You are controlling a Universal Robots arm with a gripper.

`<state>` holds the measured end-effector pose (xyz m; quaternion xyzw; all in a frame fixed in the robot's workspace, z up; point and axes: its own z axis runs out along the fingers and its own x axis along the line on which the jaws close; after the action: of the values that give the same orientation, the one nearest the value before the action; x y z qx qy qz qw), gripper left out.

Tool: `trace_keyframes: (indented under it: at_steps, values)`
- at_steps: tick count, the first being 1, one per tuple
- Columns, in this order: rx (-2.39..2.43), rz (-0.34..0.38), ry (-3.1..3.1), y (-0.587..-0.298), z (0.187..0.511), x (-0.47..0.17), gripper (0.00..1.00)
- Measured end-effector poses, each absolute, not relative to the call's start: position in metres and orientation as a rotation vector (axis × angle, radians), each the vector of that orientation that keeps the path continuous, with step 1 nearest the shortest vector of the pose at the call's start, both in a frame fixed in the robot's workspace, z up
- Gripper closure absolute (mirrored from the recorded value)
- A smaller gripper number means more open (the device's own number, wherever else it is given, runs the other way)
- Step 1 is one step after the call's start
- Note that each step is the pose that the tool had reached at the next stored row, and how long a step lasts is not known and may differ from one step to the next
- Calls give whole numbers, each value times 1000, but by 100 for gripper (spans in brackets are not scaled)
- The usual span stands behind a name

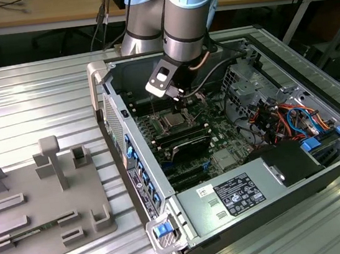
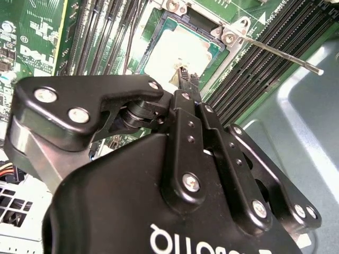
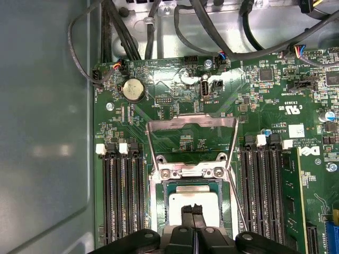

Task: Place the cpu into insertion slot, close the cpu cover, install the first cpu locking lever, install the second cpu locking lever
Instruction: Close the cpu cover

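Observation:
The insertion slot (image 3: 157, 211) is a silver-rimmed socket on the green motherboard, also seen in the exterior view (image 1: 173, 120). The cpu (image 3: 180, 197) lies flat in it, silvery face up, and shows in the second wrist view too (image 2: 172, 53). The cpu cover (image 3: 192, 123) stands open, swung back from its hinge (image 3: 190, 171). My gripper (image 3: 192, 212) hangs just above the cpu's near half, fingers pressed together with nothing visible between them; its tips (image 2: 185, 79) point down at the chip. A thin locking lever (image 2: 278, 53) sticks out unlatched beside the socket (image 3: 238, 203).
Long black memory slots (image 3: 122, 196) flank the socket on both sides (image 3: 262, 190). Cable bundles (image 3: 212, 37) run along the case wall beyond the board. The case's grey side wall (image 3: 47, 132) and power supply (image 1: 241, 193) hem the area in. A grey fixture plate (image 1: 39, 207) lies outside the case.

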<state>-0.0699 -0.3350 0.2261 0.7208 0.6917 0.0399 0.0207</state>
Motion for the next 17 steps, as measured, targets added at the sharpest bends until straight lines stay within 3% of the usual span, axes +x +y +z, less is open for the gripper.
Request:
trace_keyframes:
  at_steps: [17]
  values:
    - [2237,120,2146,-335,254,-62,89]
